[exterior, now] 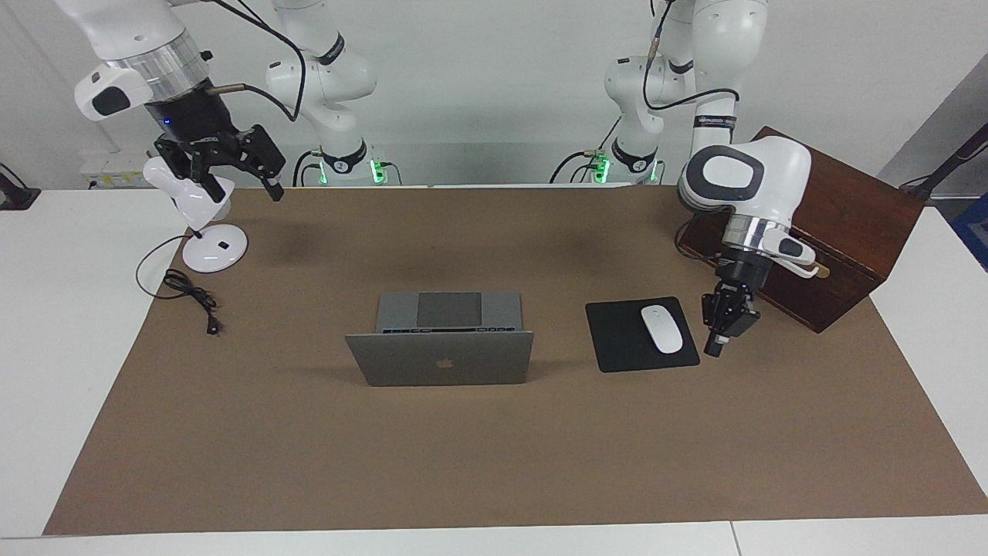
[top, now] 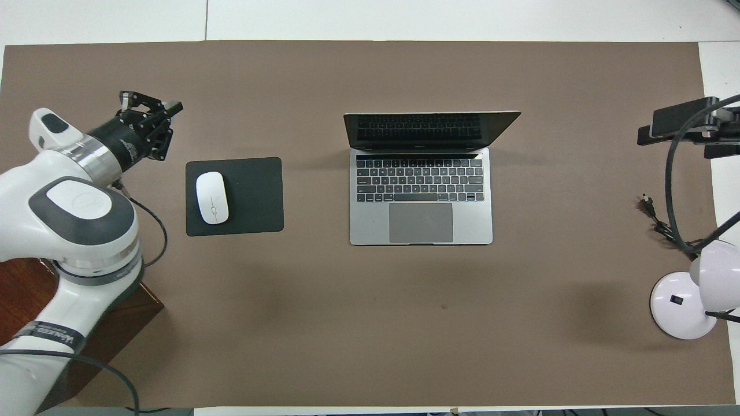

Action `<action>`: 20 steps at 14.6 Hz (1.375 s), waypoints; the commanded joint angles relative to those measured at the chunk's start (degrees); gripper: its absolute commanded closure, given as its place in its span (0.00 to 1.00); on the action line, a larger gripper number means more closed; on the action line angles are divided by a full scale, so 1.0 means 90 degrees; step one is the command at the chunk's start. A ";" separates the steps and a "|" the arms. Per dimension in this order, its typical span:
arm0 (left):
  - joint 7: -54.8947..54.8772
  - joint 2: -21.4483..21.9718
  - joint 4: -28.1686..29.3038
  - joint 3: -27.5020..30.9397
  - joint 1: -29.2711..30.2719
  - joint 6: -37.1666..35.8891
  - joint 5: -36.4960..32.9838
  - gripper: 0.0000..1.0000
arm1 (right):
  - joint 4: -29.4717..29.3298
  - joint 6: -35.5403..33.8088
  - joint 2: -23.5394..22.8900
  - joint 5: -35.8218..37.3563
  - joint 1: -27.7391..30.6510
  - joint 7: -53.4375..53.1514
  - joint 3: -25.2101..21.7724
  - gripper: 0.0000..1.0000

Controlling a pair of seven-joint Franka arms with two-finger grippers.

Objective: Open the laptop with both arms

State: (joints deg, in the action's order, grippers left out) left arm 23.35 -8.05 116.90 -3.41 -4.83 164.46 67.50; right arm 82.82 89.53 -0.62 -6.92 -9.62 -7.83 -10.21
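White mouse point(exterior: 661, 329) on black mouse pad point(exterior: 617, 340), white desk lamp point(exterior: 214, 249), wooden box point(exterior: 857, 224), brown mat point(exterior: 494, 463)

laptop point(top: 421, 222): brushed silver metal, matt sheen, dark screen glossy
mouse pad point(top: 254, 196): black, matt, cloth-like
mouse point(top: 212, 197): glossy white plastic
table cover point(top: 370, 323): brown paper, matt, smooth
box point(exterior: 849, 224): dark polished wood
lamp point(exterior: 214, 249): shiny white plastic

Light apple logo centred on the lid of the slim silver-grey rectangular laptop point(exterior: 441, 361), the only legible sign; white lettering on a black band around the left white jointed robot arm point(top: 52, 334) is too small to read.
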 commanded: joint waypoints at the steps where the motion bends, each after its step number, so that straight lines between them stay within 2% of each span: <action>1: -0.0143 -0.0218 -0.0545 -0.0051 0.0359 -0.0478 -0.0886 1.00 | 0.0161 -0.0124 0.0137 0.0309 0.0539 0.0410 0.0527 0.00; 3: -0.0134 -0.0287 -0.0742 -0.0041 0.0517 -0.0684 -0.1423 1.00 | 0.0347 -0.0094 0.0215 0.0310 0.1124 0.0508 0.1004 0.00; 4: -0.0124 -0.0306 -0.0849 -0.0041 0.0643 -0.0849 -0.1774 1.00 | 0.0542 -0.0046 0.0321 0.0319 0.1553 0.0518 0.1442 0.00; 6: -0.0104 -0.0316 -0.1151 0.0007 0.0868 -0.1754 -0.2603 1.00 | 0.0767 -0.0006 0.0391 0.0406 0.1684 0.0518 0.1515 0.00; 9: -0.0114 -0.0424 -0.1775 0.0173 0.0986 -0.3452 -0.4895 1.00 | 0.1167 0.0245 0.0517 0.0554 0.1694 0.0538 0.1515 0.00; 11: -0.0143 -0.0424 -0.2031 0.0174 0.0986 -0.4236 -0.5953 1.00 | 0.1227 0.0306 0.0528 0.0554 0.1684 0.0616 0.1515 0.00; 15: -0.0182 -0.0345 -0.2459 0.0154 0.0937 -0.5534 -0.7088 1.00 | 0.1208 0.0238 0.0557 0.0563 0.1694 0.0713 0.1496 0.00; 20: -0.0446 -0.0191 -0.2930 0.0135 0.0869 -0.7137 -0.7197 1.00 | 0.1188 0.0365 0.0557 0.0758 0.1694 0.1454 0.1496 0.00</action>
State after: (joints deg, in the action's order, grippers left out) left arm 20.43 -10.43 92.54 -2.31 3.62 105.71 4.06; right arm 91.73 91.15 3.03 -2.01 4.43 1.62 2.41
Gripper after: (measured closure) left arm 0.991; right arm 0.000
